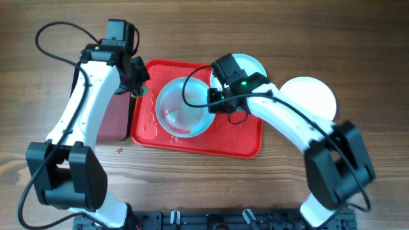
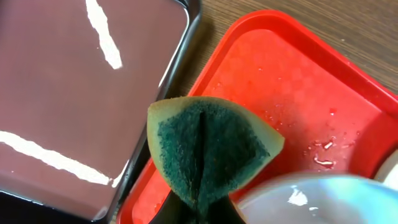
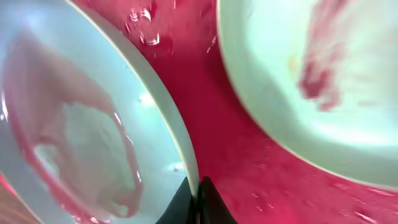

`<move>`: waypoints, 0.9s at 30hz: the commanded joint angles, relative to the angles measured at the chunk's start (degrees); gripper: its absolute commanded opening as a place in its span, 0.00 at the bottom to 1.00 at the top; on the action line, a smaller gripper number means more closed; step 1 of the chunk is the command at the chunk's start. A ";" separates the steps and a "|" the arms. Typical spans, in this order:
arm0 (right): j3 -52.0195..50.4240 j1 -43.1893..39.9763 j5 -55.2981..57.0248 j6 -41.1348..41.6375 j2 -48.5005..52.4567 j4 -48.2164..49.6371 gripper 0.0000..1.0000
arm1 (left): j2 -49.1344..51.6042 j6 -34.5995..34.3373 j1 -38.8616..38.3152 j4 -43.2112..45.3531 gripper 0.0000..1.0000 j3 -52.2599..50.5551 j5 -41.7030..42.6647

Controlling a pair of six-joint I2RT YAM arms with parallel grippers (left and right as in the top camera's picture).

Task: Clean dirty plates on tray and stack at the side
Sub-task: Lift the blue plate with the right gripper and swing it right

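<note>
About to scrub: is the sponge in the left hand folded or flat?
Folded. The sponge creases down its green middle, pinched at the bottom by the left hand.

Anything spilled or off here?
Droplets are splashed on the red tray left of the centre turquoise plate, and a small red spot sits on the table off the tray's near-left corner. Nothing looks broken.

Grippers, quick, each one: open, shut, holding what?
Left gripper: shut on the folded green-and-yellow scouring sponge.
Right gripper: shut on the rim of the pale turquoise round plate.
</note>
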 commanded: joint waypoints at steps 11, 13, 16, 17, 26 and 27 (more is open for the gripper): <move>0.39 18.60 52.19 -2.36 -9.05 -2.69 0.04 | -0.20 1.33 -0.15 0.85 0.04 -3.96 4.83; 0.39 20.65 57.59 -5.44 -9.05 -2.01 0.04 | -0.20 1.36 -0.15 1.49 0.04 -4.92 5.97; 0.39 23.63 64.92 -8.94 -9.05 -1.38 0.04 | -0.20 1.33 -0.15 2.08 0.04 -5.92 6.62; 0.39 25.24 69.31 -10.19 -9.05 -0.87 0.04 | -0.20 1.33 -0.15 2.08 0.04 -5.97 6.82; 0.39 33.40 87.95 -27.21 -9.05 12.94 0.04 | -0.20 1.33 -0.15 2.16 0.04 -5.97 7.04; 0.39 33.88 89.61 -29.35 -9.05 14.93 0.04 | -0.20 1.33 -0.15 2.16 0.04 -5.97 7.04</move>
